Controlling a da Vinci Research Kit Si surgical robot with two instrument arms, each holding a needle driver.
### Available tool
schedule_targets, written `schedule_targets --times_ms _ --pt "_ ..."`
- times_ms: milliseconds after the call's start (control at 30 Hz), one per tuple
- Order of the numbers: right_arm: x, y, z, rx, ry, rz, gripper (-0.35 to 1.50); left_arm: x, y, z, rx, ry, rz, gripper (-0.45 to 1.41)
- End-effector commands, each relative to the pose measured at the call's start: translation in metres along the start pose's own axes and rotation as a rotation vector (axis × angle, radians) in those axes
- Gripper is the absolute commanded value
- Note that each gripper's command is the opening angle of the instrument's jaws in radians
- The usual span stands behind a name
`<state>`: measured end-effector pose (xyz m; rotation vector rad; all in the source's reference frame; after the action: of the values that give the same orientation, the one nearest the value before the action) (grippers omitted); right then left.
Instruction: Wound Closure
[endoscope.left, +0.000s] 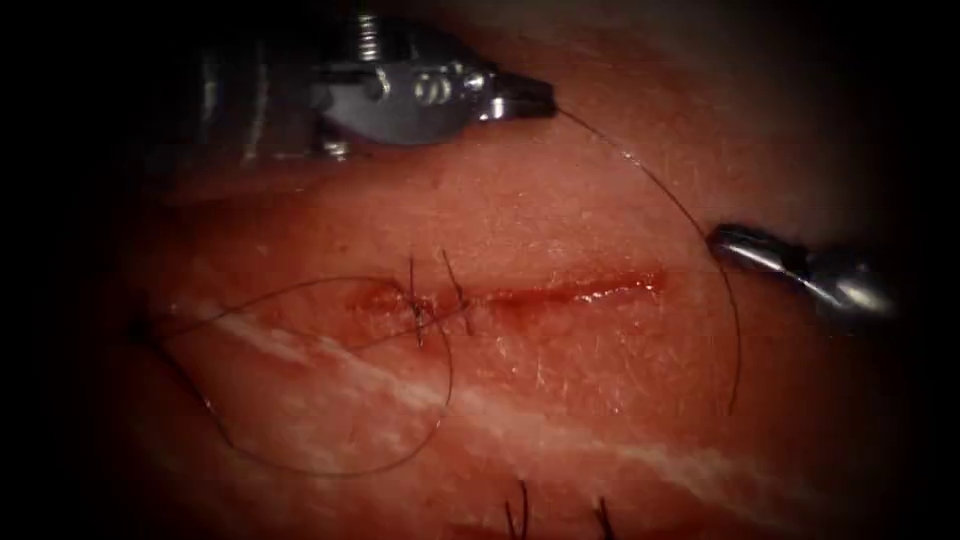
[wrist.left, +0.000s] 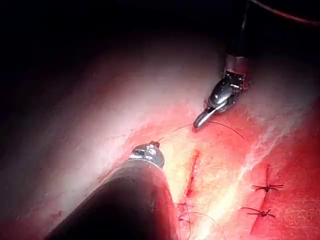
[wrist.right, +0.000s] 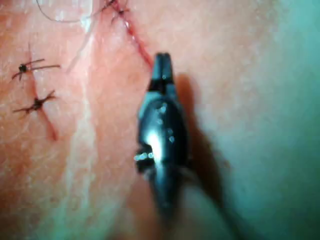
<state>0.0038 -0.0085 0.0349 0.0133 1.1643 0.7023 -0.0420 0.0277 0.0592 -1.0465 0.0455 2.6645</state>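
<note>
In the endoscope view the left tool (endoscope.left: 535, 98) sits at the upper middle of the frame, its jaws clamped on the thread (endoscope.left: 690, 215). From this tip the thread runs as a long arc to the right and down, passes just beside the tip of the right tool (endoscope.left: 722, 240) at the right edge of the frame, and ends low at the right on the tissue (endoscope.left: 600, 400). The jaws of the right tool are together and seem to hold nothing; the thread looks only very near to them, though contact I cannot exclude. The cut (endoscope.left: 560, 293) lies horizontal in the middle, and its long axis points toward the right tool. Its left part carries stitches (endoscope.left: 435, 300) with a loose thread loop (endoscope.left: 330, 380) at the lower left. The needle I cannot make out with certainty. I judge the right tool nearer to the open right end of the cut.
</note>
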Motion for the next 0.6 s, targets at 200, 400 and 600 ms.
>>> schedule_targets --times_ms 200,400,600 --pt "-0.0021 0.0021 -0.0068 -0.088 -0.028 0.003 0.07 -0.0011 0.0028 0.0081 -0.054 -0.023 -0.018 -0.45" --pt "-0.0019 0.0014 -0.0056 -0.085 -0.023 0.004 0.17 -0.0031 0.0027 0.0097 -0.078 -0.015 -0.107 0.52" --pt "-0.0014 -0.0009 -0.0018 -0.053 0.001 0.008 0.31 -0.0048 0.0003 0.005 -0.121 -0.006 -0.203 1.19"
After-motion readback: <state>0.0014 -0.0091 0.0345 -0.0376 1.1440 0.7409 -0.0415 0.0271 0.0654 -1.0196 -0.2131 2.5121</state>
